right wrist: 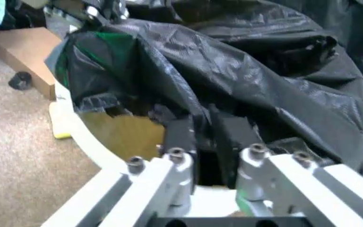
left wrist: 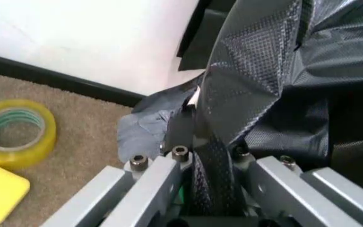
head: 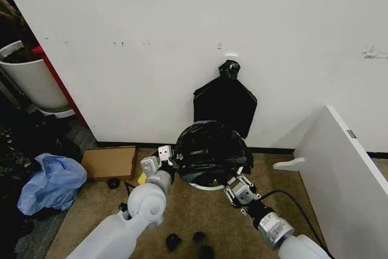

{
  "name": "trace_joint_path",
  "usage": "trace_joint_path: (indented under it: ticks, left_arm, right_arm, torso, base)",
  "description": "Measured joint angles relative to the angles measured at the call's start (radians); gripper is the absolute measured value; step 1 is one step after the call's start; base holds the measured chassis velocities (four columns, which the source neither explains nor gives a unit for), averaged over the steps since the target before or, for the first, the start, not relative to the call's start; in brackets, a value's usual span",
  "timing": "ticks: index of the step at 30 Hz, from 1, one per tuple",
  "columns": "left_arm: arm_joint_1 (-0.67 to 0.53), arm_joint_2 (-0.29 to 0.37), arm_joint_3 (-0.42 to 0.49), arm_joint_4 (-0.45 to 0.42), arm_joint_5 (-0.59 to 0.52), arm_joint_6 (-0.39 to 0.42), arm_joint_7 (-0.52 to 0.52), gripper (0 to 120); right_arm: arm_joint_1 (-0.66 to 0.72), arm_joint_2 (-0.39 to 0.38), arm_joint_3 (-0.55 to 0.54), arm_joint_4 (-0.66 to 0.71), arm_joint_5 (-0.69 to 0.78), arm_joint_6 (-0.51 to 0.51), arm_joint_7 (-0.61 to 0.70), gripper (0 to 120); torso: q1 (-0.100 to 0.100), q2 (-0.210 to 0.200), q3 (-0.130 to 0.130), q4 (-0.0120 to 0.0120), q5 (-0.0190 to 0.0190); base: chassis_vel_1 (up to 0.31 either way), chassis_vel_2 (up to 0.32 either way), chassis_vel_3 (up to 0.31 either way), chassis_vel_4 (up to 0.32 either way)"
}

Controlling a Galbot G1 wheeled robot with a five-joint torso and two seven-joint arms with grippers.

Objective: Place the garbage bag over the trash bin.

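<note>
The right gripper (head: 233, 181) is clamped on the near edge of the bag (head: 209, 150) at the bin (head: 209, 185) rim; the left gripper (head: 171, 158) pinches a fold of the bag at the bin's left side; the black bag lies bunched over the bin's mouth on the carpet (head: 188, 216), white rim showing below; tape (left wrist: 16, 132) sits beside it; behind, a knotted black bundle (head: 225, 102) hangs on the wall (head: 182, 34).
</note>
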Motion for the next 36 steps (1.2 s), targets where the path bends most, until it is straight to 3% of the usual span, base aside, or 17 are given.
trace_joint_path:
  ticks: [3,12,23,36]
  left_arm:
    - [0.0,-0.004,0.001,0.001,0.0,0.0,-0.001,1]
    - [-0.016,-0.022,-0.026,0.01,-0.05,0.016,-0.038,1]
    - [-0.014,0.001,-0.065,-0.007,-0.103,0.027,-0.053,1]
    - [-0.05,0.04,-0.082,-0.036,-0.216,0.059,-0.077,1]
  right_arm:
    - [0.0,0.003,-0.003,0.0,0.0,0.005,0.001,0]
    - [-0.076,-0.032,0.015,0.032,-0.049,0.094,-0.021,0]
    - [-0.113,-0.052,-0.013,-0.011,-0.117,0.155,-0.051,0]
    - [-0.046,0.05,-0.026,-0.186,-0.244,0.217,-0.061,0]
  torso:
    - [0.0,0.0,0.0,0.0,0.0]
    - [0.0,0.0,0.0,-0.0002,-0.0001]
    - [0.0,0.0,0.0,-0.0001,0.0]
    - [0.0,0.0,0.0,0.0,0.0]
  base:
    - [0.0,0.0,0.0,0.0]
    - [0.0,0.0,0.0,0.0]
    - [0.0,0.0,0.0,0.0]
    - [0.0,0.0,0.0,0.0]
